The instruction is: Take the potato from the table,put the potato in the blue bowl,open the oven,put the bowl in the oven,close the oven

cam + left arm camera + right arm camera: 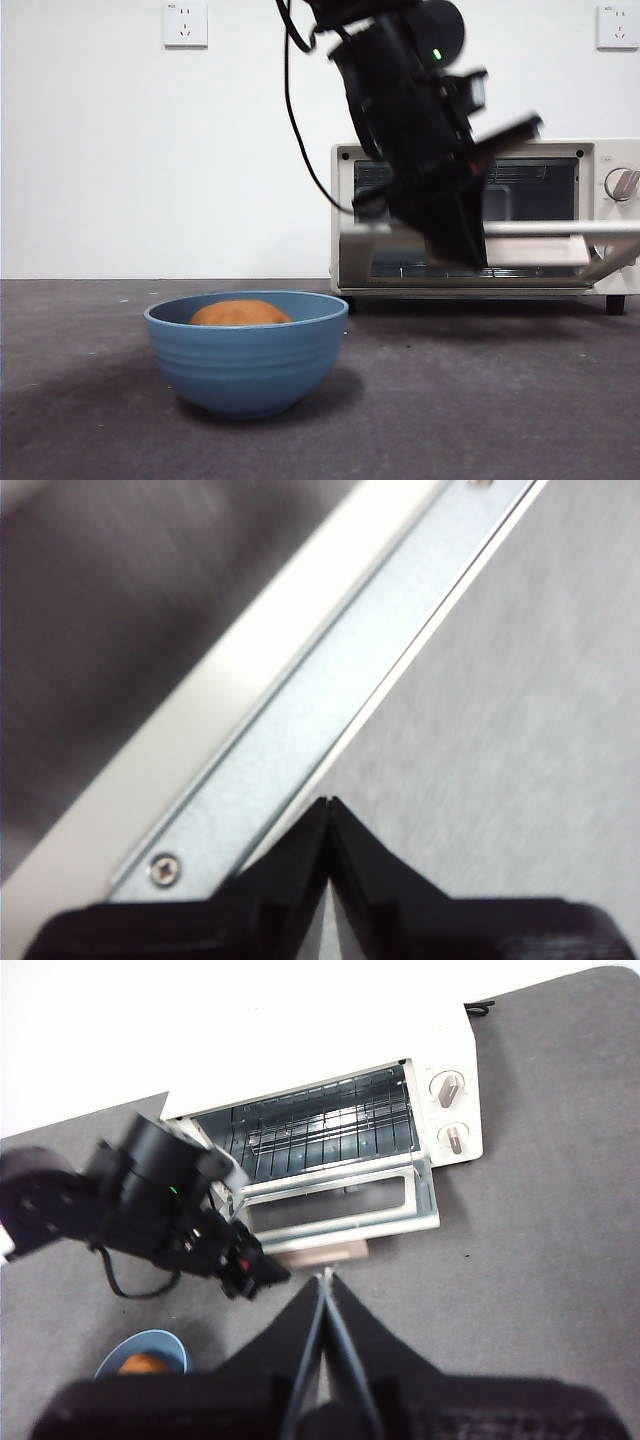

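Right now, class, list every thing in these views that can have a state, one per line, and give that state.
potato: inside the blue bowl.
blue bowl: upright on the table, outside the oven.
oven: door swung down, open; wire rack bare.
left end effector: shut, at the door's edge.
right end effector: shut, raised above the table, holding nothing.
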